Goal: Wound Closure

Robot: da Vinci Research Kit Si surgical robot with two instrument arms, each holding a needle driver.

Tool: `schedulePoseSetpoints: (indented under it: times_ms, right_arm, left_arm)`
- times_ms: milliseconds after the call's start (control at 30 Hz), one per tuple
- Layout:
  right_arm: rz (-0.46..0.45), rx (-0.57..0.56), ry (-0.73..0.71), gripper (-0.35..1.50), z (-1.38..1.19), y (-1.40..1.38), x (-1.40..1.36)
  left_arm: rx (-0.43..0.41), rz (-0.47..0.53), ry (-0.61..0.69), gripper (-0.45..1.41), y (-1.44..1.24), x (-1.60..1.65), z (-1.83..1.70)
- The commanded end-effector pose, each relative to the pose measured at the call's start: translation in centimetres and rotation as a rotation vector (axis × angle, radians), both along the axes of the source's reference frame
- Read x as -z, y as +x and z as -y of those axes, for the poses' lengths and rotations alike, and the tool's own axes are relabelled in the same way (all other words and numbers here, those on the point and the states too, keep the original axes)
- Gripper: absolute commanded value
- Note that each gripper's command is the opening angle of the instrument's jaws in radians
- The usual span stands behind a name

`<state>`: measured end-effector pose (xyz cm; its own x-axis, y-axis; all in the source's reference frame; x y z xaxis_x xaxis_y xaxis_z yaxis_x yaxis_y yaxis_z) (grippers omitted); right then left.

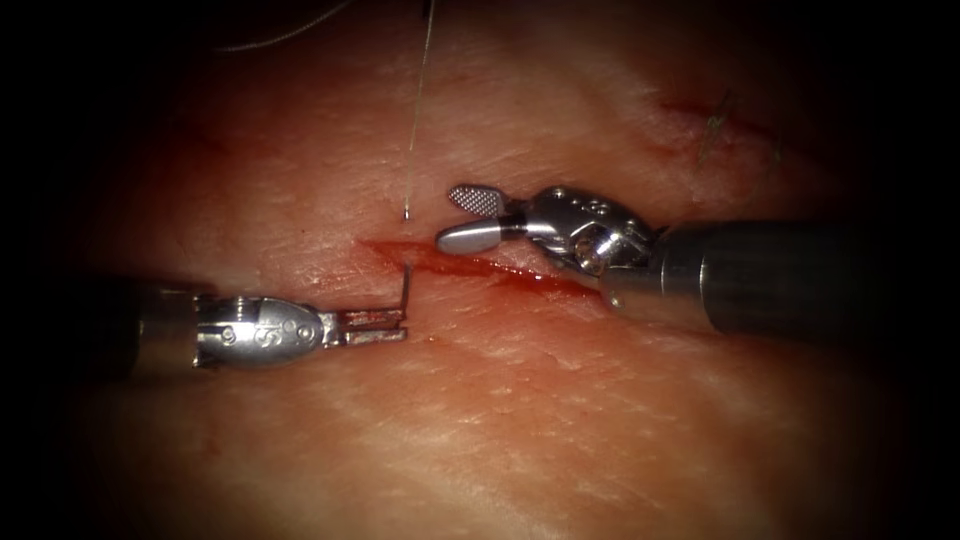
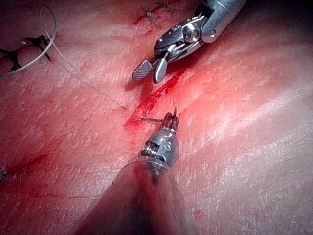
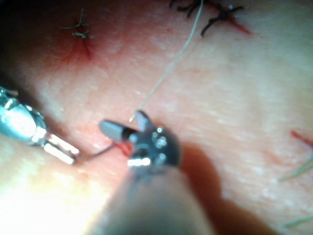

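The cut (image 1: pixel 480 265) runs across the tissue (image 1: pixel 520 420), wet with red fluid. My left tool (image 1: pixel 402 325) comes in from the left with its jaws shut on the curved needle (image 1: pixel 407 285), held close to one end. The needle's other end meets the tissue at the cut's left end, on the near edge. The needle (image 2: pixel 154 119) arcs from the left tool (image 2: pixel 171 120) to the wound edge. A pale thread (image 1: pixel 415 120) enters the tissue just beyond the cut. My right tool (image 1: pixel 450 217) hovers over the cut, right of the needle, jaws open and holding nothing.
Dark knotted stitches (image 2: pixel 29 41) with loose thread lie far from the tools; more knots (image 3: pixel 210 12) sit on the tissue beyond the right tool (image 3: pixel 122 122). Short cut ends of thread (image 1: pixel 715 120) mark a closed wound at upper right. The left tool (image 3: pixel 68 152) holds the needle (image 3: pixel 100 151).
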<state>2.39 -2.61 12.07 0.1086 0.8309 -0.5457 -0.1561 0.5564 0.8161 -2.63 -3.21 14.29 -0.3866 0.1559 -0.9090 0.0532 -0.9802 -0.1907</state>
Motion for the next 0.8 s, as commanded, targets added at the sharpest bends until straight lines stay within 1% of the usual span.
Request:
schedulePoseSetpoints:
  times_ms: [33, 167, 300, 367, 533, 567, 800]
  right_arm:
    - [-0.002, 0.003, 0.000, 1.25, 0.02, 0.04, -0.05]
    - [-0.006, 0.013, -0.030, 1.25, 0.04, 0.01, -0.05]
    - [-0.015, 0.025, -0.031, 1.20, 0.10, 0.00, -0.03]
    - [-0.016, 0.026, -0.031, 1.20, 0.13, 0.01, -0.01]
    - [-0.020, 0.028, -0.019, 1.16, 0.22, 0.03, 0.07]
    - [-0.023, 0.030, -0.001, 1.13, 0.24, 0.04, 0.09]
    - [-0.029, 0.051, 0.025, 1.13, 0.28, 0.05, 0.12]
  left_arm:
    - [-0.003, 0.012, 0.018, -0.45, -0.04, 0.01, 0.05]
    - [-0.018, 0.026, 0.036, -0.45, -0.03, 0.14, 0.08]
    - [-0.024, 0.044, 0.047, -0.45, -0.05, 0.29, 0.06]
    - [-0.005, 0.039, 0.052, -0.45, -0.05, 0.37, 0.02]
    - [0.030, 0.024, 0.007, -0.45, -0.01, 0.57, -0.13]
    - [0.041, 0.023, 0.003, -0.45, 0.01, 0.62, -0.17]
    - [0.046, 0.020, -0.005, -0.45, 0.05, 0.67, -0.12]
